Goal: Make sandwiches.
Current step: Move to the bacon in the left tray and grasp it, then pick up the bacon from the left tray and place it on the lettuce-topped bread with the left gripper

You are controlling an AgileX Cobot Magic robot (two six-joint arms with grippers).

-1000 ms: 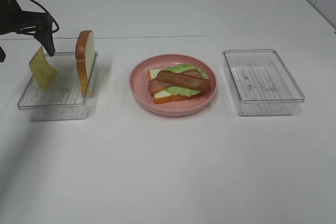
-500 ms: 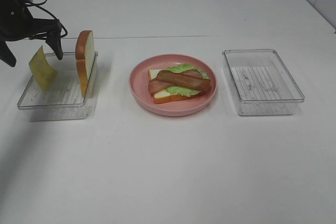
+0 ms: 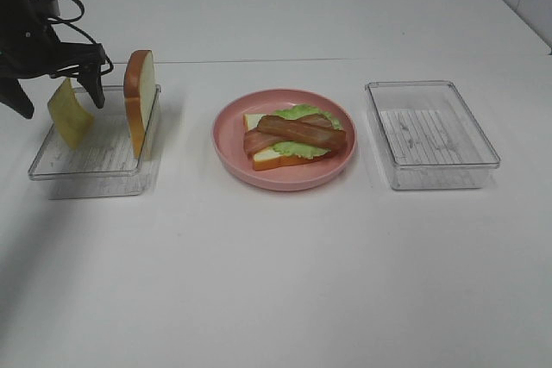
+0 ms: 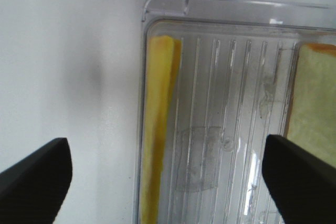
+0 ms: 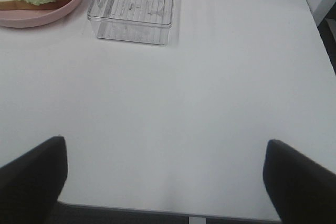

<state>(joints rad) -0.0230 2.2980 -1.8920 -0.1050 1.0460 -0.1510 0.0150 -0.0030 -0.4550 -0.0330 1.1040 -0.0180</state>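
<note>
A yellow cheese square leans on edge against the left wall of the left clear tray. Its thin edge shows in the left wrist view. A white bread slice stands upright at the tray's right side, also seen as the bread slice. My left gripper hangs open over the tray, one finger outside the wall and the other finger near the bread, with the cheese untouched between them. On the pink plate lie bread, lettuce and bacon. My right gripper is open over bare table.
An empty clear tray stands right of the plate, seen as the tray far ahead in the right wrist view, beside the plate's rim. The table's front edge runs just under the right gripper.
My left gripper has come down and rightward from the far left, so its fingers now straddle the cheese in the tray. Food and trays have not moved.
</note>
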